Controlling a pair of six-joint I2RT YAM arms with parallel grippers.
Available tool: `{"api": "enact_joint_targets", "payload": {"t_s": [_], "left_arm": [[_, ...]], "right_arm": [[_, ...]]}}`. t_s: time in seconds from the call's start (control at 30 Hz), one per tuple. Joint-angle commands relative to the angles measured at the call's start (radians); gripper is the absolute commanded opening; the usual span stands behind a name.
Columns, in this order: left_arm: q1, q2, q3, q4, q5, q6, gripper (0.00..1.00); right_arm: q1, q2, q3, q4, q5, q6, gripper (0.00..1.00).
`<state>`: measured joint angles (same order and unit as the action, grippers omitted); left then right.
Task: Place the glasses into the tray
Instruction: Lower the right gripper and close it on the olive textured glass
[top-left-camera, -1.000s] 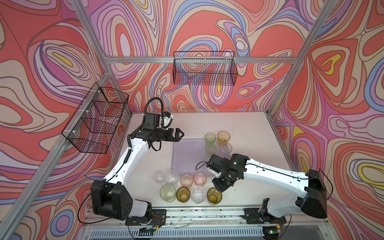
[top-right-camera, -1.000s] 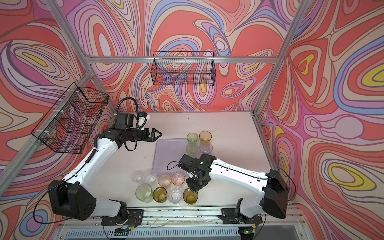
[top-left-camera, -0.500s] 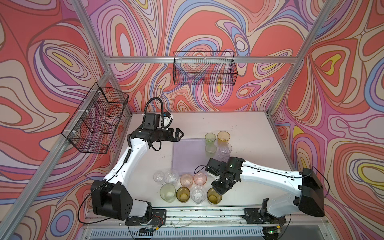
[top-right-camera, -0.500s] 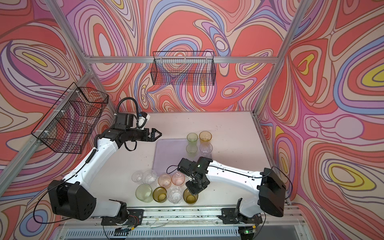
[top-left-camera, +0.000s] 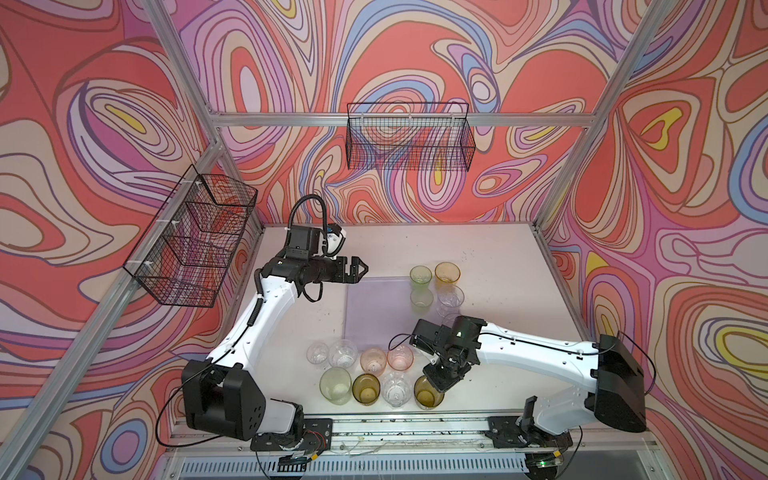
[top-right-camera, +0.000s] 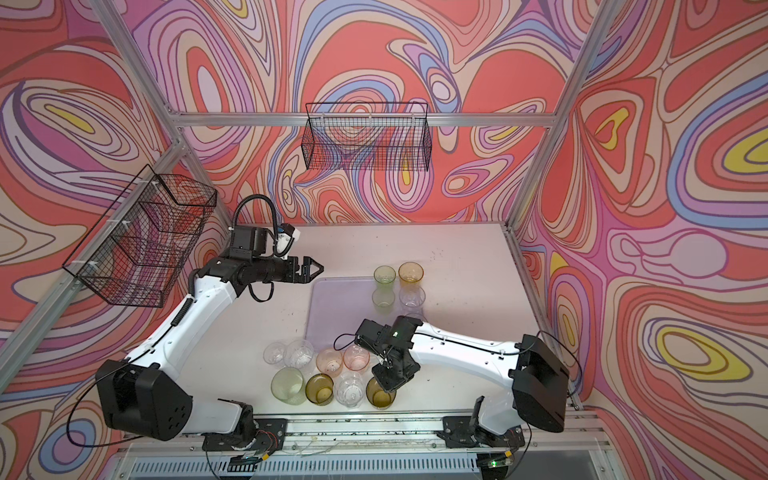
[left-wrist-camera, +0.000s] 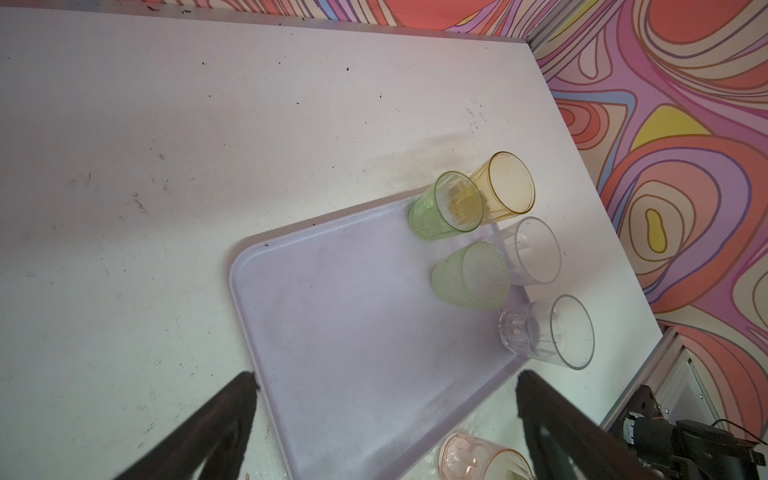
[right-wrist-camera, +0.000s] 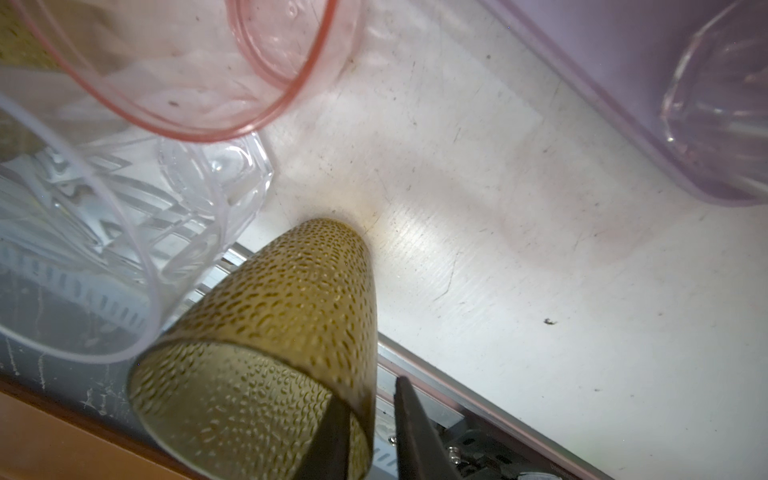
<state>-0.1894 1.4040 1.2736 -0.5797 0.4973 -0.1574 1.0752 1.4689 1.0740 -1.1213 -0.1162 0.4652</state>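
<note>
Top views: eight glasses stand in two rows on the tabletop (top-left-camera: 498, 266) by the front edge, more on the right side of the tray (top-left-camera: 374, 316). My right fingers (top-left-camera: 441, 381) are down on the olive glass (top-left-camera: 427, 395), at the right end of the front row. My left fingers (top-right-camera: 309, 270) hover off the tray's far-left corner, clear of the work.

L wrist: left fingers spread fully wide, nothing in them. Most of the tray is bare. Five glasses stand upright along one side: green glass (left-wrist-camera: 444, 208), amber glass (left-wrist-camera: 507, 183), frosted green glass (left-wrist-camera: 473, 274) and two clear ones.

R wrist: one right finger is inside the olive glass, the other outside, straddling the wall near the rim. The gap is narrow, but I see a sliver between the outer finger and the wall, so I judge no clamp yet. The base sits on the tabletop. The clear faceted glass (right-wrist-camera: 124, 216) is just beside it, can't tell if touching. The pink glass (right-wrist-camera: 199, 62) is behind.

Doing it well, imo:
- Finish the pinch gently. The wall is thin and the dimples should help grip.
- Lift straight up before any sideways move, so the clear neighbour isn't dragged.
- A one-wall pinch can swing, so keep the wrist level and go slow.
- Clear the tray rim, then set down on the bare floor next to the group, not onto it.
</note>
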Motion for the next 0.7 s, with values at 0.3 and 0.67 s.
{"api": "enact_joint_targets", "payload": {"t_s": [0.3, 0.67], "left_arm": [[-0.002, 0.009, 0.001, -0.002, 0.010, 0.012, 1.00], [-0.002, 0.010, 0.001, 0.001, 0.011, 0.009, 1.00]], "right_arm": [[0.008, 0.020, 0.000, -0.018, 0.032, 0.010, 0.16], [0.008, 0.017, 0.023, -0.050, 0.072, 0.001, 0.12]]}}
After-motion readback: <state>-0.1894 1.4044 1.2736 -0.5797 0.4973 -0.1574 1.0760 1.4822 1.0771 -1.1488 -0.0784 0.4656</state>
